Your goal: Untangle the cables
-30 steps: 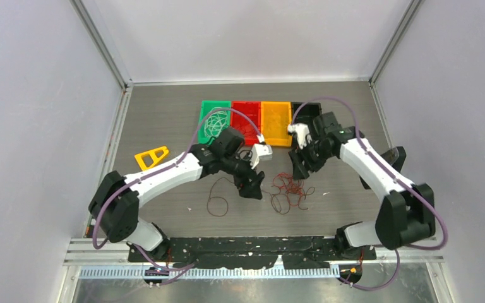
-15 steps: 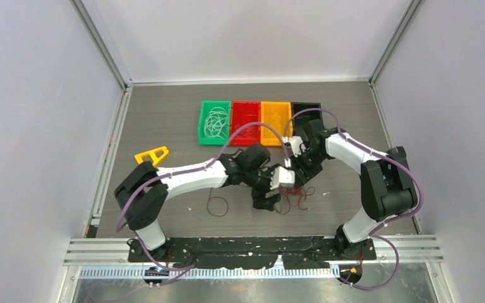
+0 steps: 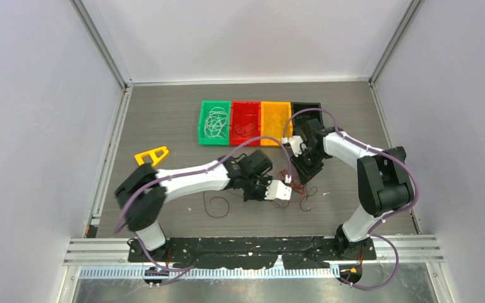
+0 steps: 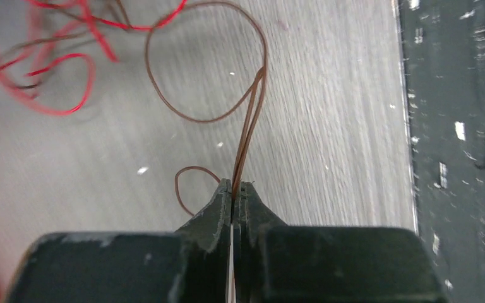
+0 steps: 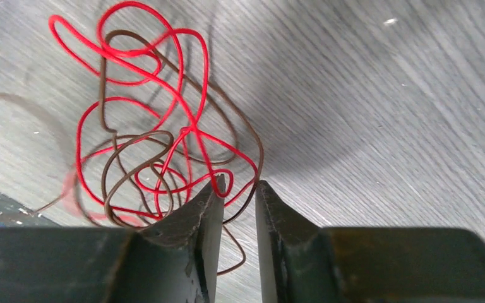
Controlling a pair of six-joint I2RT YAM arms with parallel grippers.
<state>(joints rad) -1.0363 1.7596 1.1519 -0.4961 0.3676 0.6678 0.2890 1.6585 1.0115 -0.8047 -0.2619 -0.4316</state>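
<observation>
The cables [image 3: 293, 187] lie as a tangle of red and dark brown loops mid-table, between the two arms. In the left wrist view my left gripper [image 4: 235, 184] is shut on a doubled dark brown cable [image 4: 249, 126]. That cable runs up into a wide loop beside the blurred red strands [image 4: 69, 108]. In the right wrist view my right gripper [image 5: 237, 184] hangs over the red and brown tangle [image 5: 158, 151]. Its jaws stand a narrow gap apart, with a red and a brown strand crossing that gap, not pinched. In the top view the right gripper [image 3: 303, 175] is at the tangle's far side.
Four trays stand in a row at the back: green [image 3: 203, 123] holding whitish wires, red [image 3: 245, 108], orange [image 3: 275, 120], and black [image 3: 305, 107]. A yellow triangular piece [image 3: 152, 155] lies at the left. A single brown loop [image 3: 216, 207] lies near the front rail [image 3: 252, 243].
The left gripper went from wide open to shut on the brown cable. The right arm dropped to the tangle and its jaws narrowed. The tangle shifted toward the right gripper.
</observation>
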